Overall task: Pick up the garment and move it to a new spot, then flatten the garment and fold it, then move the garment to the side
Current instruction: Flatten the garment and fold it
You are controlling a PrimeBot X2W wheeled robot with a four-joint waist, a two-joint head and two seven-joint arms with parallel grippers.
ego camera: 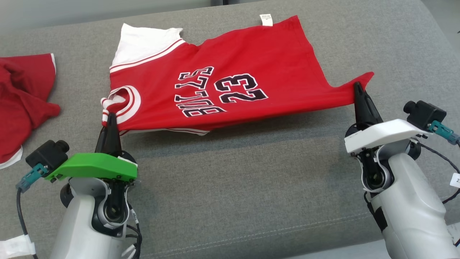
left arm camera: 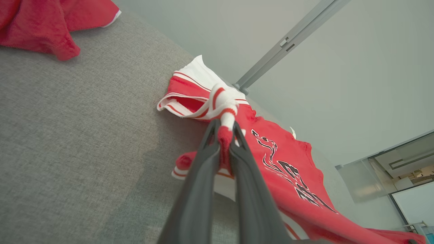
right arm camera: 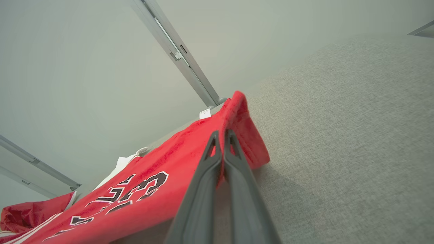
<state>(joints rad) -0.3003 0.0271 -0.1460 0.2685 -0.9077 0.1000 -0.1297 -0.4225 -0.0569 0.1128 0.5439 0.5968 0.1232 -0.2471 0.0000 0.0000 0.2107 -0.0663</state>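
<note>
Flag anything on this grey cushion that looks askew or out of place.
The red jersey lies skewed and only half flat: the left claw pinches its bunched striped trim, the right claw a hem corner, holding the near edge up. A second red garment sits crumpled at the left end of the cushion.

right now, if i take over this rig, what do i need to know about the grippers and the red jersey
Left gripper: shut on bunched striped trim by the neckline of the red basketball jersey with white trim.
Right gripper: shut on the jersey's near hem corner.
Jersey: stretched between both, near edge lifted, far edge resting on the grey fabric cushion. A crumpled red garment lies at the far left.
Done: grasped and spread out.
Left: lay it flat, fold it, move it aside.
</note>
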